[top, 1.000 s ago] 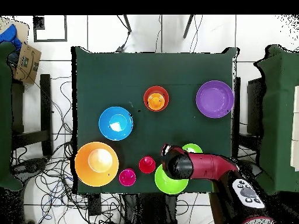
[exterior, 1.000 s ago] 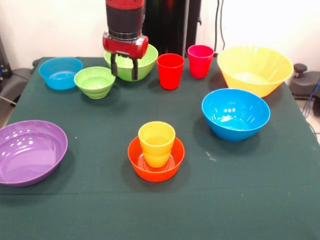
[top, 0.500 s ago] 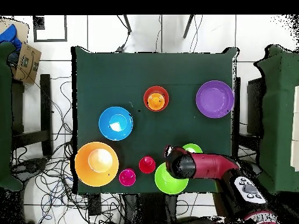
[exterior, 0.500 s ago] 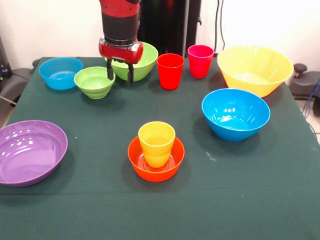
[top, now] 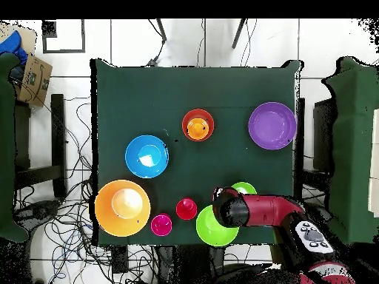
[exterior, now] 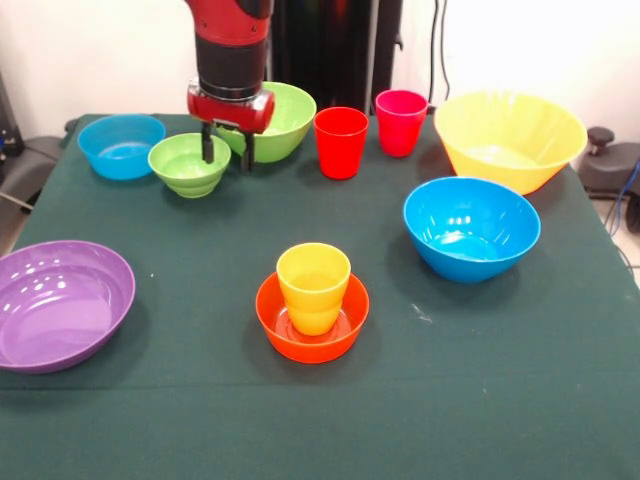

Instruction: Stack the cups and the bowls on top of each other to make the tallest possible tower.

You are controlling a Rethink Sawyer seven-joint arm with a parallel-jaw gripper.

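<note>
Since a second ago the gripper (exterior: 228, 155) has slid left, from the large green bowl (exterior: 272, 120) to the right rim of the small green bowl (exterior: 189, 164); its jaws stand open, one finger over the bowl's inside, one outside. Left to right on the table (exterior: 180, 400) in the front view: purple bowl (exterior: 62, 303), small blue bowl (exterior: 121, 145), the two green bowls, orange bowl (exterior: 312, 318) with the yellow cup (exterior: 313, 287) standing in it, red cup (exterior: 340, 142), pink cup (exterior: 400, 122), large blue bowl (exterior: 471, 227), yellow bowl (exterior: 510, 138). That makes seven bowls and three cups. Red and pink cups stand close together, apart from the arm.
</note>
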